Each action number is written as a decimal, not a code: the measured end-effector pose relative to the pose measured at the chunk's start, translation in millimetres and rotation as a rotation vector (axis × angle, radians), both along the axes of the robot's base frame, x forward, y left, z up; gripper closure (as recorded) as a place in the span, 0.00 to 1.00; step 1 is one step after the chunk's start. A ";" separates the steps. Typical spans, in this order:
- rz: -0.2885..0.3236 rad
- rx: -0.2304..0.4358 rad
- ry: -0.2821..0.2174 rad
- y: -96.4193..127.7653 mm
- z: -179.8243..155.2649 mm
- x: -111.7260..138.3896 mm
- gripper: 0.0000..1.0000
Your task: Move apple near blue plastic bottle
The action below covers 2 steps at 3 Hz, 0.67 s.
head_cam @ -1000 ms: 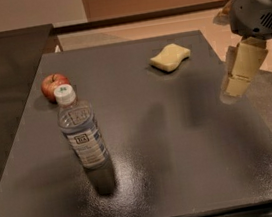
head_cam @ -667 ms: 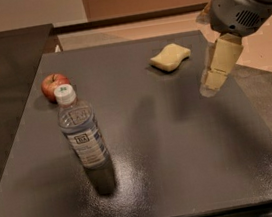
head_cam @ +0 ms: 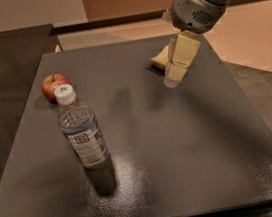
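Observation:
The red apple (head_cam: 54,85) lies on the dark table (head_cam: 182,149) at the far left, just behind the bottle's cap. The clear blue-labelled plastic bottle (head_cam: 82,133) stands upright at the left front, white cap on. My gripper (head_cam: 173,76) hangs above the table's far middle-right, pointing down and left. It is well to the right of the apple and holds nothing that I can see.
A pale yellow sponge (head_cam: 160,59) lies at the far right of the table, partly hidden behind my gripper. A dark counter (head_cam: 3,63) adjoins on the left. Tan floor (head_cam: 247,39) lies beyond the table's right edge.
My gripper has moved left, from past the table's right edge to in front of the sponge. The apple, bottle and sponge have not moved.

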State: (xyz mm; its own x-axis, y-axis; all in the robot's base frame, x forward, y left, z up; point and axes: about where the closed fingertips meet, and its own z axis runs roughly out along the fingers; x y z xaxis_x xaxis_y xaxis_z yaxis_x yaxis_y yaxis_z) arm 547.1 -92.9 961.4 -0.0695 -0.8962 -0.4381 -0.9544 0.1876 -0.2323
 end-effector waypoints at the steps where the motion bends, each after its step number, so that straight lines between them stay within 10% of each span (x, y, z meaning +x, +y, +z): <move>1: 0.040 0.048 -0.001 35.5 -2.4 12.3 0.00; 2: 0.083 0.086 -0.002 74.3 -4.6 24.9 0.00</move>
